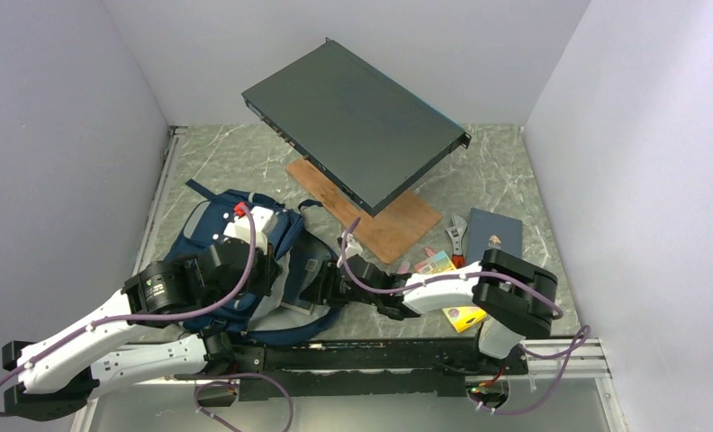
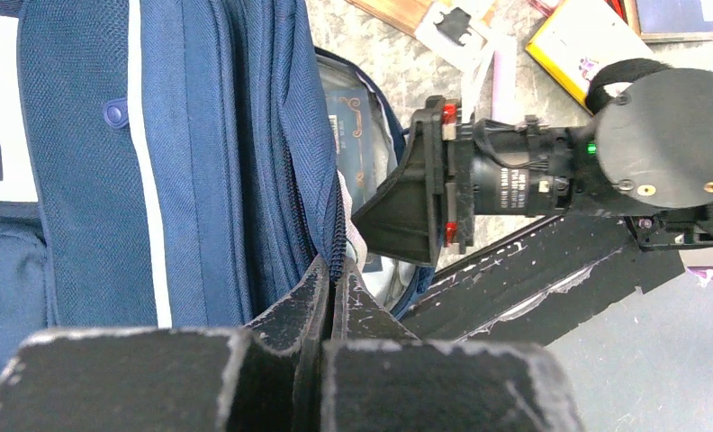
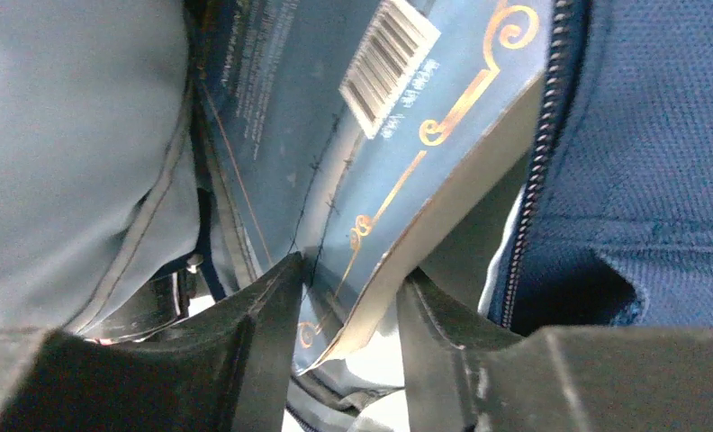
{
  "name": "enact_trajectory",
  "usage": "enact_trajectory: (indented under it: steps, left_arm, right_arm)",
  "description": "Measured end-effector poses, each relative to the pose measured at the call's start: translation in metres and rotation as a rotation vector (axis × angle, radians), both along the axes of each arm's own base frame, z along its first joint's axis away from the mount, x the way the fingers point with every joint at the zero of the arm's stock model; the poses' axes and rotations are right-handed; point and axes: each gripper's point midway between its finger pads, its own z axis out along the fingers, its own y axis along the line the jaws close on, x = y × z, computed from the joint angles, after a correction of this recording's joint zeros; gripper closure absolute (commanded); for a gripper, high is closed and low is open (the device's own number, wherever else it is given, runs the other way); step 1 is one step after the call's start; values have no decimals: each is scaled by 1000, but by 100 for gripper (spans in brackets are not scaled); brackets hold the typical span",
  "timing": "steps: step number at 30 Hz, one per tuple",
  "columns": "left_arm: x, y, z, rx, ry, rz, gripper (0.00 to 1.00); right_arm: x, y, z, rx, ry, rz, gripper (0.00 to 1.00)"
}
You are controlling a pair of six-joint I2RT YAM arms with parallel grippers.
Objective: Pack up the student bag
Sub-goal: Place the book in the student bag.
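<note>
Left gripper [image 2: 333, 270] clamped the bag [image 2: 200, 135] at its rim; right gripper [image 3: 351, 270] held the book between its fingers.

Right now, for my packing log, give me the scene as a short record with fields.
bag: navy, main pocket open
left gripper: shut on the bag's zip edge
right gripper: inside bag, jaws holding a book corner
book: dark blue, gold scrolls, barcode, in the bag's opening
outside bag: wrench, notebook, board
</note>
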Motion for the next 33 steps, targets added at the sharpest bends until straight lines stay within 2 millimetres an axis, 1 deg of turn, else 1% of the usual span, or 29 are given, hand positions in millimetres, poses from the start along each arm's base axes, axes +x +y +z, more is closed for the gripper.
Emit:
enact_trajectory:
  steps: [1,2,4,5,6,7,10,11,12,14,17,20,23,26,27,28,29,31,33]
  left_arm:
    - [0,0,0,-1,0,-1,100]
    - [0,-1,0,-2,2,-3,100]
    - [-2,-1,0,-3,6,-10,100]
    - [-2,-2,-1,-3,8,-13,100]
    - [-2,-2,-1,0,10,-13,100]
    - [-2,-1,-2,9,13,-12,100]
    - [-2,2,1,25,16,-6,100]
    - [-2,3,4,19,10,-4,100]
    - [-1,4,8,9,0,1,100]
    - [-1,8,13,-8,-17,10,100]
    - [-3,13,11,-9,-21,13,100]
    - [-5,15,3,8,-9,9,100]
    - [-4,13,3,12,-6,6,100]
    - [-4,12,1,17,-2,6,100]
    - [-4,12,1,17,-2,6,100]
    - [-4,12,2,17,-2,6,100]
    - [-4,12,2,15,-2,5,100]
    - [-3,11,3,8,-6,6,100]
    - [-2,9,4,0,-10,7,100]
  right_arm:
    - [0,0,-5,-12,5,1,72]
    - [0,2,-9,-24,7,6,75]
    - [3,15,-12,-26,12,15,75]
    - [5,27,-10,-19,10,22,74]
    - [8,42,-6,-4,1,30,71]
    - [12,58,1,13,-20,40,64]
    - [22,96,24,51,-97,43,37]
    - [24,102,31,56,-121,35,32]
    - [24,103,36,61,-140,29,30]
    - [22,97,39,65,-161,15,29]
    - [15,78,25,33,-163,8,31]
    - [15,68,8,-30,-176,15,46]
    - [18,67,9,-29,-193,18,53]
    - [20,72,10,-14,-198,17,67]
    - [21,77,9,-9,-200,20,69]
    - [22,82,8,-4,-202,22,70]
    - [25,93,7,7,-200,28,70]
    - [30,107,3,16,-202,32,69]
    - [33,117,-1,21,-206,33,67]
